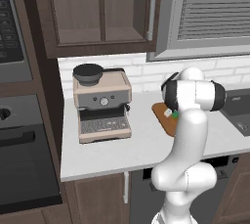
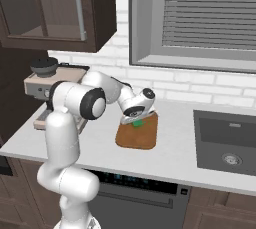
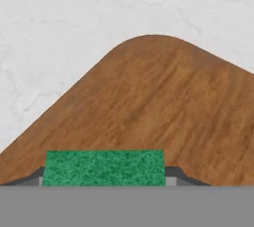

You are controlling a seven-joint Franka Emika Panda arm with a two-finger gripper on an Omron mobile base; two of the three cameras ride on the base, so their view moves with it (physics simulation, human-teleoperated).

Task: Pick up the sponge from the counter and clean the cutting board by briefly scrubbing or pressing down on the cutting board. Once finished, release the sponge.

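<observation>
Fingers point(image 3: 173, 174) clamping sponge point(image 3: 104, 167) — long axis crosswise, atop cutting board point(image 3: 163, 102)

cutting board point(image 3: 163, 97): wood, warm brown, visible streaked grain, smooth matt finish.
sponge point(image 3: 104, 167): green top, coarse speckled scouring texture, matt.
surface point(image 3: 74, 28): pale stone-like slab, faint grey veining, smooth, lightly sheened.
coffee machine point(image 1: 102, 103): beige casing, dark grey panel, ridged metal-look drip grille.
cabinets point(image 1: 93, 8): dark brown wood, matt, with a brushed metal handle point(image 1: 152, 9).
sink point(image 2: 225, 140): dark grey, matt.
</observation>
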